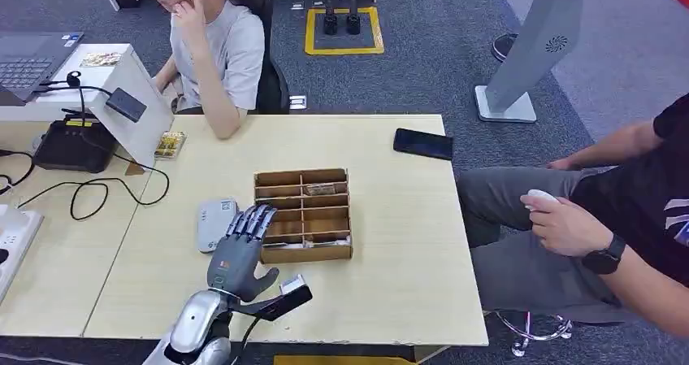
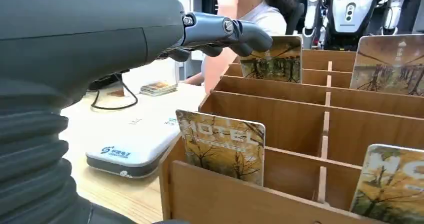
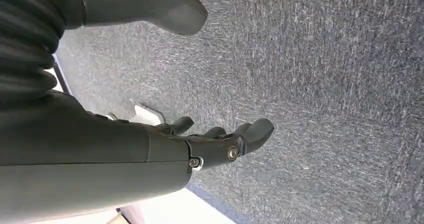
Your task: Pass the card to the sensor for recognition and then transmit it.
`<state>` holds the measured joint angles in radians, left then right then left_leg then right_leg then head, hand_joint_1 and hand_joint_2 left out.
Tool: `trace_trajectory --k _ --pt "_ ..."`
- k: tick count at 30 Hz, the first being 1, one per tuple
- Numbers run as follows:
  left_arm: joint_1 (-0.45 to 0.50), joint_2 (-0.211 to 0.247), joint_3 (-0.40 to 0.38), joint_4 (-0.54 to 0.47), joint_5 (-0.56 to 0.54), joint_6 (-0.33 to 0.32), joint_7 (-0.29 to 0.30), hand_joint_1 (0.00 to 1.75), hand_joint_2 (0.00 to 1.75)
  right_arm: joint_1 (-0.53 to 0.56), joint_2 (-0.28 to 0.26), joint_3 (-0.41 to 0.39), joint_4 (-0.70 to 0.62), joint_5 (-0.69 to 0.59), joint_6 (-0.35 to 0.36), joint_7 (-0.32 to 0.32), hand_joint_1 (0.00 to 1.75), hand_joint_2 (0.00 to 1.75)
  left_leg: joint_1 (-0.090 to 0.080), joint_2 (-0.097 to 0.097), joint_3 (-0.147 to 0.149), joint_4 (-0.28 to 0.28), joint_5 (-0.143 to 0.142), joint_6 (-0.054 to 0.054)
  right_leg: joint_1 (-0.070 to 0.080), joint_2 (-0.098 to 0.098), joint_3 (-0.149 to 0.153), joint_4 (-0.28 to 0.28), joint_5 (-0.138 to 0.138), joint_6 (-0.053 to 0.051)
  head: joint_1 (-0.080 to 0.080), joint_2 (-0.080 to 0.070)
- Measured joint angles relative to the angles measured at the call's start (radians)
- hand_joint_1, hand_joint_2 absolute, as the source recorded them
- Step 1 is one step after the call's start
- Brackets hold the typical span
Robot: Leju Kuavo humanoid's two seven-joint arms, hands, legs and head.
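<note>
A wooden divider box [image 1: 305, 253] stands mid-table with picture cards upright in several compartments. In the left wrist view the nearest is a "HOTEL" card [image 2: 223, 146] in a front compartment, and others [image 2: 273, 60] [image 2: 388, 64] stand farther back. The white card sensor [image 1: 214, 223] [image 2: 131, 149] lies flat just left of the box. My left hand [image 1: 240, 253] [image 2: 150, 29] is open, its fingers stretched over the box's left edge and holding nothing. My right hand [image 3: 165, 149] hangs open over the carpet, fingers loosely bent, with nothing in it.
A black phone [image 1: 422, 144] lies at the table's far right. A white slanted stand [image 1: 122, 97], a card stack [image 1: 169, 144], a black device [image 1: 75, 144] and cables sit at the left. One person [image 1: 215, 52] sits behind the table, another [image 1: 601, 219] at its right edge.
</note>
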<state>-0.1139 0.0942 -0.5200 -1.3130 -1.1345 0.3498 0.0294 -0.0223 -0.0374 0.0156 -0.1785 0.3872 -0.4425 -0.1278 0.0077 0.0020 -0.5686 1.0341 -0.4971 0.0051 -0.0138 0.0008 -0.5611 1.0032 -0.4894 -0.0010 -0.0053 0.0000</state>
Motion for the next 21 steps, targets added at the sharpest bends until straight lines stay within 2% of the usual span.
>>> trace_trajectory --k 10,21 --pt "0.004 -0.015 0.0 0.0 0.056 -0.008 -0.047 0.0 1.75 0.0 0.002 0.0 0.0 0.009 0.0 0.002 0.0 1.75 0.0 0.0 0.0 0.0 0.0 0.0 0.0 0.0 0.0 0.0 0.0 0.0 0.0 0.0" --pt "0.004 -0.024 0.0 0.0 0.06 -0.015 -0.049 0.0 1.75 0.0 0.003 0.0 0.0 0.016 0.0 0.002 0.0 1.75 0.0 0.0 0.0 0.0 0.0 0.0 0.0 0.0 0.0 0.0 0.0 0.0 0.0 0.0"
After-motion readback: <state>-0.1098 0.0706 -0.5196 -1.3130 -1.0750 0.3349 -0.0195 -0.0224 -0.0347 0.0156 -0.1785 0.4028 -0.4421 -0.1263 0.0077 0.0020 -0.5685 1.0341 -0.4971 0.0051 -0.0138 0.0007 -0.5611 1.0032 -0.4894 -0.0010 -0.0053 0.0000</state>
